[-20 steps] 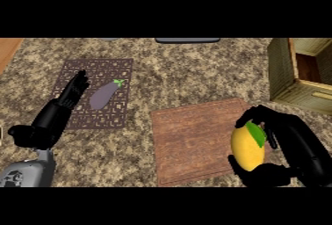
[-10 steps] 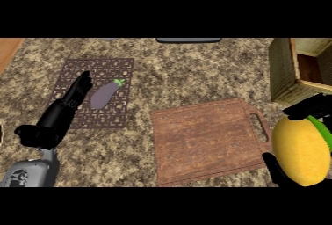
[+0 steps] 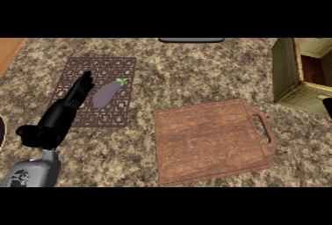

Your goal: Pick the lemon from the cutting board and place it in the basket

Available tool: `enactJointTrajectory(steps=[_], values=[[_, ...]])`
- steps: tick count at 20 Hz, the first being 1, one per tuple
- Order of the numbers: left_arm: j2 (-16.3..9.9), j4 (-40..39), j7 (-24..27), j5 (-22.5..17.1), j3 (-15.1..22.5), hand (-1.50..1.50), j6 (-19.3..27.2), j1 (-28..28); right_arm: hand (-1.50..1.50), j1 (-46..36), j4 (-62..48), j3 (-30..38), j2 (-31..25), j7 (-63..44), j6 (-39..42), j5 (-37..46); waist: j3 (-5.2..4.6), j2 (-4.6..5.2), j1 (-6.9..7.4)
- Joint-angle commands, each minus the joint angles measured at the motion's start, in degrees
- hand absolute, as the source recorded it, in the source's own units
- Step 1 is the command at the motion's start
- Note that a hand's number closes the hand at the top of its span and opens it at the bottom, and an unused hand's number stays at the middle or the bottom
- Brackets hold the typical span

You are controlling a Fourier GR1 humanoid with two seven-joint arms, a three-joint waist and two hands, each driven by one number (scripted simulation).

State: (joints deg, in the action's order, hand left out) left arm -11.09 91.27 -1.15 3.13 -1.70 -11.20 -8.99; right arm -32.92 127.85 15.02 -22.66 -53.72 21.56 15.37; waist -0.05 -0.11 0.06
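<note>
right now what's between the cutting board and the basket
Only bare speckled counter, as the head view shows. The cutting board and basket stand apart with nothing lying in the gap.

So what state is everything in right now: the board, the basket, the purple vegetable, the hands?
Brown wooden cutting board: flat on the counter, nothing on it.
Wooden basket: upright at the right edge, interior mostly out of view.
Purple eggplant: lying on the dark patterned mat.
Left hand: open, fingers straight, resting beside the eggplant.
Right hand: barely visible at the right edge; state unclear.
Lemon: not visible.
</note>
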Motion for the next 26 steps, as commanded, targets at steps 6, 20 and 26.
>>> enactJointTrajectory(steps=[6,20,26], values=[[0.13,-1.91,0.0,0.31,-0.24,0.0,-0.71,-3.47,1.5,-11.02,-20.21,-0.91,-3.75,4.61,-7.39,10.93,0.01,0.41,0.83],[-0.5,-3.71,1.34,0.5,-2.13,0.0,-1.2,-2.83,1.5,-22.56,-55.91,9.03,-15.69,22.1,-16.75,13.11,0.03,0.37,0.7],[-1.69,-1.06,1.1,-1.29,-3.26,0.0,-3.33,-0.95,1.5,-20.4,-67.39,10.27,-18.6,33.03,-16.37,11.35,0.06,0.3,0.71]])
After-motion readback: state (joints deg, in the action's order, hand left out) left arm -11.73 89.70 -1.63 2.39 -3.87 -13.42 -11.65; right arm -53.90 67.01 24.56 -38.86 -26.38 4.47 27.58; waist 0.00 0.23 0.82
